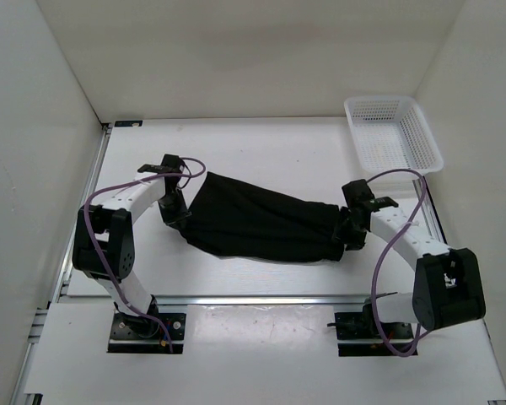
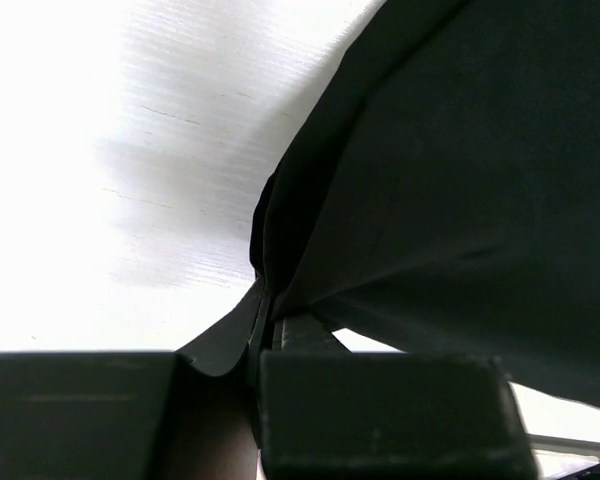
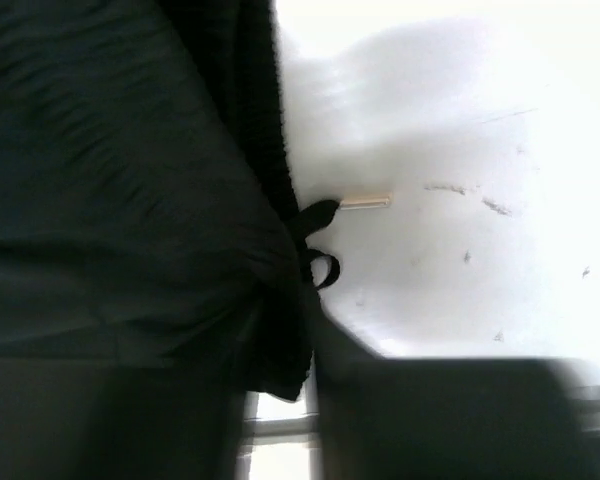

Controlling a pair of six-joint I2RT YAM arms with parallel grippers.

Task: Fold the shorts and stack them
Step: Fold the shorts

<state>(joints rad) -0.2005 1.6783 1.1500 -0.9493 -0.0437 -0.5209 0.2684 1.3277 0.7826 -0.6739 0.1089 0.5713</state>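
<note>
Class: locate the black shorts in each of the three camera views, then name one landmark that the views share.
Top external: shorts stretched left to right across the middle.
Left wrist: shorts fill the right side.
Right wrist: shorts fill the left half.
Shared landmark: the white table beneath them.

Shorts [image 1: 261, 224] between left claw [image 1: 179, 218], right claw [image 1: 347, 237]
</note>
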